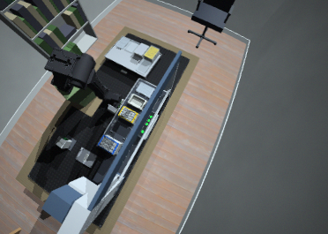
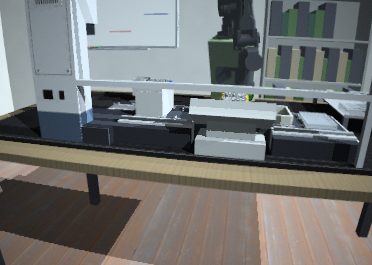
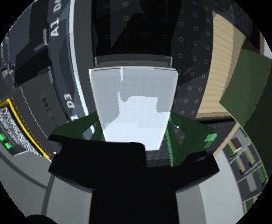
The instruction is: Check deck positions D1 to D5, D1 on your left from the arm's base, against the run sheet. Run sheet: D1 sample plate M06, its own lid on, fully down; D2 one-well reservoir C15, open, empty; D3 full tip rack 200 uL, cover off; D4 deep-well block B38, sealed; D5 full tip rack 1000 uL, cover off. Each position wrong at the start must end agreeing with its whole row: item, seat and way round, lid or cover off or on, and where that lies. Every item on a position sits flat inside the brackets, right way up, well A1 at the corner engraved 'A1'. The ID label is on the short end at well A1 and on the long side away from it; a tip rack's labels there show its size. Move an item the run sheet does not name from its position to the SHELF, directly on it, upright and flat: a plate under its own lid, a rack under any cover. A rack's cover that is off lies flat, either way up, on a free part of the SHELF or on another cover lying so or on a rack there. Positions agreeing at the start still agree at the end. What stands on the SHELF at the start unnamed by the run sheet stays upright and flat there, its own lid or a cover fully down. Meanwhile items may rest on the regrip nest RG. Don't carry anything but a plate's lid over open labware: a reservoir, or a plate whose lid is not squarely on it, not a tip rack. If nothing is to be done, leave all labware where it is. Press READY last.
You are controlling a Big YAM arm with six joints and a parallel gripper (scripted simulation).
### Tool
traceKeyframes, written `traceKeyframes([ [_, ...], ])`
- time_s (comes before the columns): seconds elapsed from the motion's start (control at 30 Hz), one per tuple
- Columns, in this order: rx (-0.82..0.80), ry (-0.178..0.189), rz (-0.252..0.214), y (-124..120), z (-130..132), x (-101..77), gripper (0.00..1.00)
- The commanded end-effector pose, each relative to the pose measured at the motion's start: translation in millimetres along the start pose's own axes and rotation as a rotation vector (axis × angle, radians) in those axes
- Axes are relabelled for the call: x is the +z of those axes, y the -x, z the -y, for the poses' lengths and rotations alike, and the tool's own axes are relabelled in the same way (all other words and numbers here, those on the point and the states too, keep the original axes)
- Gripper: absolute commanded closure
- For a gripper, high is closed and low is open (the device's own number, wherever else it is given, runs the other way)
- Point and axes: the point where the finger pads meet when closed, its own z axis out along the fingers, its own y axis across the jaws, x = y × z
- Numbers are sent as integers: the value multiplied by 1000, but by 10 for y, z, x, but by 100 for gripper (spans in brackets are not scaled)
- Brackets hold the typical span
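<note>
Top view: arm [image 1: 72, 71] reaches toward the deck row; yellow rack [image 1: 128, 114] lies just beyond it. Exterior view: end effector hidden behind labware. Wrist view: end effector [image 3: 135, 137] clamped wide on a pale piece of labware, held above the dark counter [image 3: 187, 36]. Judged mid-carry; next move needs a free shelf spot.
</note>
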Motion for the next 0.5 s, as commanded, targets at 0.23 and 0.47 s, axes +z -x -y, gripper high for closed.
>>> traceKeyframes([
  [0.23,-1,1,1,11,12,-22,0],
  [0.47,-1,1,1,11,12,-22,0],
])
